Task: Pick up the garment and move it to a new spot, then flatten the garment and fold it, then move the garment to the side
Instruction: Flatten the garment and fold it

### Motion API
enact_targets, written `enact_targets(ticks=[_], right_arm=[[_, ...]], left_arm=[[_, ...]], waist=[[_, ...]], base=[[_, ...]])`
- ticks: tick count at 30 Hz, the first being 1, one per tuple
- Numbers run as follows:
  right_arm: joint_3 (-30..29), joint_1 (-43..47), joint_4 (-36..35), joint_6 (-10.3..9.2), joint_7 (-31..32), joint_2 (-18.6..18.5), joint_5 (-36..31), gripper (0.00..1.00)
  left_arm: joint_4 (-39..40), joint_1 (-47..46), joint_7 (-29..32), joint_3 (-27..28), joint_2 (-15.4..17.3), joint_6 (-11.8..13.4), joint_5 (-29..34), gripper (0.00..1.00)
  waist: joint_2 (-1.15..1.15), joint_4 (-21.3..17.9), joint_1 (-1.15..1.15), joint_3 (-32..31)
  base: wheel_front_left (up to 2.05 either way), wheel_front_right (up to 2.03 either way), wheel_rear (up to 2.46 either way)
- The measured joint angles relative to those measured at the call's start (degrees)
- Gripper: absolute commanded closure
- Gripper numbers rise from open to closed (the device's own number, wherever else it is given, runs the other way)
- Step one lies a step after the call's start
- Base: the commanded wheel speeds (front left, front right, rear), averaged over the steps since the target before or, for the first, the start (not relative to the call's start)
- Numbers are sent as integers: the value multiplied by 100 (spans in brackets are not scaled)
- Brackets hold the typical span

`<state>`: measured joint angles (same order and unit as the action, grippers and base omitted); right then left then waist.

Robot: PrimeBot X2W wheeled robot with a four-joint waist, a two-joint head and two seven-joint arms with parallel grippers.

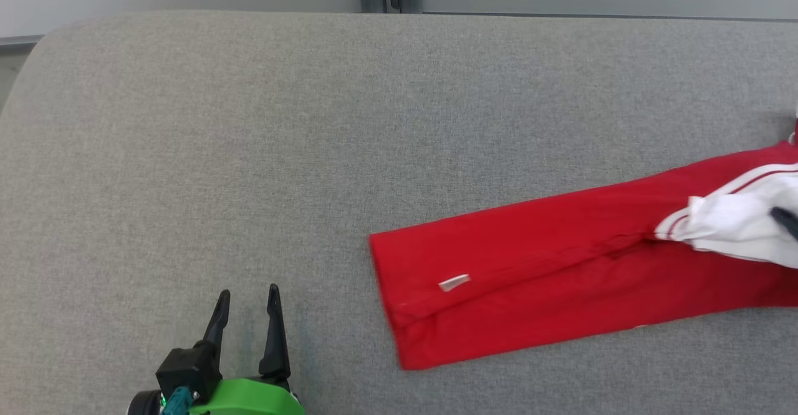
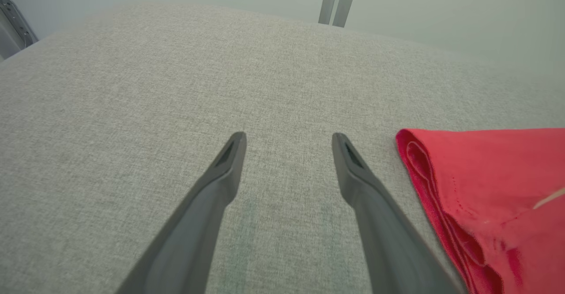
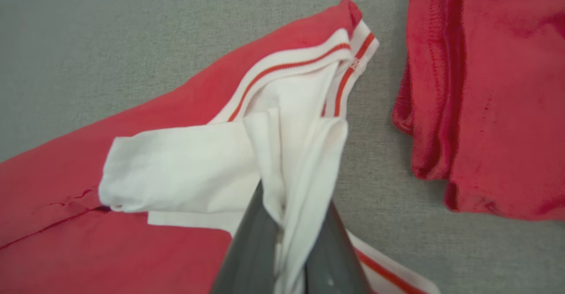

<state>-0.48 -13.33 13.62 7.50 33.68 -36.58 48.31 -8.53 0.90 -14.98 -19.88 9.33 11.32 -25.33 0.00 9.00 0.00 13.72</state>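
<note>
- While my right hand (image 3: 295, 197) pinches the garment (image 1: 530, 278) at its white end, its length runs leftward.
- My left hand (image 1: 249, 290), spread wide, sits near its other end.

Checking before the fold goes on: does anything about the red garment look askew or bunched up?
Yes. On the garment, the white stripe-trimmed part is crumpled and twisted on top of the red cloth, pinched in the shut right gripper. The rest lies slanted across the grey surface.
</note>
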Motion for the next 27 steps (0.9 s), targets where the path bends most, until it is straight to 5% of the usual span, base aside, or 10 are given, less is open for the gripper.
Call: enact_targets(ticks=[5, 10, 19, 27], right_arm=[[-806, 113, 145, -2, 163, -646, -13, 100], [-915, 257, -538, -2, 517, -977, -90, 100], [666, 781, -2181, -2, 1001, -346, -13, 100], [1965, 436, -1974, -2, 776, 226, -189, 100]], left_arm=[[-122, 181, 0, 145, -208, -181, 129, 0], [-243, 363, 0, 238, -364, -333, 225, 0], [-352, 435, -1, 338, -539, -502, 497, 0], [-461, 427, -5, 419, -587, -583, 634, 0]], waist=[[0, 57, 0, -253], [0, 128, 0, -474], [0, 210, 0, -686], [0, 184, 0, -657]], base=[[0, 0, 0], [0, 0, 0], [0, 0, 0], [0, 0, 0]])
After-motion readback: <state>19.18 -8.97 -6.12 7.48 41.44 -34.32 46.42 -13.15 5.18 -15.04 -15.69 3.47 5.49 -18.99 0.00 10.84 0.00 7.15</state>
